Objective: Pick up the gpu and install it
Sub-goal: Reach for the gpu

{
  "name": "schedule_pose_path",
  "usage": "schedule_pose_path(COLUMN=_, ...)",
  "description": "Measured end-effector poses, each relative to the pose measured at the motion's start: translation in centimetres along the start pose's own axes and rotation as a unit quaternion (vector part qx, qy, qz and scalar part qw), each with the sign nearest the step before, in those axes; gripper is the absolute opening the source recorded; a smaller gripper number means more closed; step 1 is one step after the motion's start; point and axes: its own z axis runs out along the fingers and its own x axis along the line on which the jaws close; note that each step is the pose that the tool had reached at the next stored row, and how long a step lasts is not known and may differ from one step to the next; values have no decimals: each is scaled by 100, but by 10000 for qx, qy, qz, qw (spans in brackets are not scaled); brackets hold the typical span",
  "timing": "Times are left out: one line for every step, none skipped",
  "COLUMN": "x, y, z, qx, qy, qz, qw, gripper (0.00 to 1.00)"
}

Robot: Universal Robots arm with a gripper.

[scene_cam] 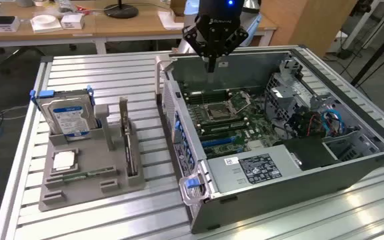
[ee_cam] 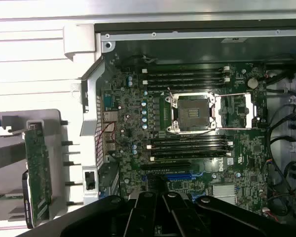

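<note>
Tool [scene_cam: 211, 67] hangs over the far end of the open computer case [scene_cam: 352, 165], above the motherboard [scene_cam: 225, 120]. Its fingers are clenched together with nothing between them.

The gpu [scene_cam: 129, 145] has not been picked up. It stands on edge in the grey holder tray [scene_cam: 78, 192] on the slatted worktop [scene_cam: 112, 70], well apart from the tool, with the case's side wall between the two. The wrist view has the card [ee_cam: 38, 173] edge-on, its green board showing, just outside the case. A hard drive [scene_cam: 68, 120] stands upright in the same tray, near the card.

Risks, as judged from here:
- Fingers that reach the card closed would push it rather than straddle it. The card is thin and upright, so a knock could tip it in its slot.
- The case wall stands high, so a low path across it could clip the rim.
- A grip off the card's middle could let it swing, and its edge connector would then meet the blue expansion slot [ee_cam: 180, 176] askew.
- The open CPU socket [ee_cam: 195, 113] lies exposed, and anything dropped or dragged there could damage it.
</note>
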Motion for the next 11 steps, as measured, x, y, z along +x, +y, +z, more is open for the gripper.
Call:
schedule_pose_path(x=0, y=0, z=0, qx=0, qy=0, qz=0, qw=10000, gripper=11)
schedule_pose_path(x=0, y=0, z=0, qx=0, qy=0, qz=0, qw=10000, gripper=11)
schedule_pose_path(x=0, y=0, z=0, qx=0, qy=0, qz=0, qw=10000, gripper=11)
schedule_pose_path(x=0, y=0, z=0, qx=0, qy=0, qz=-1, qw=10000, gripper=11)
schedule_pose_path(x=2, y=0, z=0, qx=0, qy=0, qz=0, qw=10000, gripper=11)
schedule_pose_path(x=5, y=0, z=0, qx=0, qy=0, qz=1, qw=10000, gripper=11)
schedule_pose_path(x=9, y=0, z=0, qx=0, qy=0, qz=1, qw=10000, gripper=11)
schedule_pose_path(x=14, y=-1, z=-1, qx=0, qy=0, qz=1, qw=10000, gripper=11)
schedule_pose_path(x=19, y=-2, z=-1, qx=0, qy=0, qz=0, qw=10000, gripper=11)
schedule_pose_path(x=26, y=-2, z=-1, qx=0, qy=0, qz=0, qw=10000, gripper=11)
schedule_pose_path(x=33, y=-2, z=-1, qx=0, qy=0, qz=0, qw=10000, gripper=11)
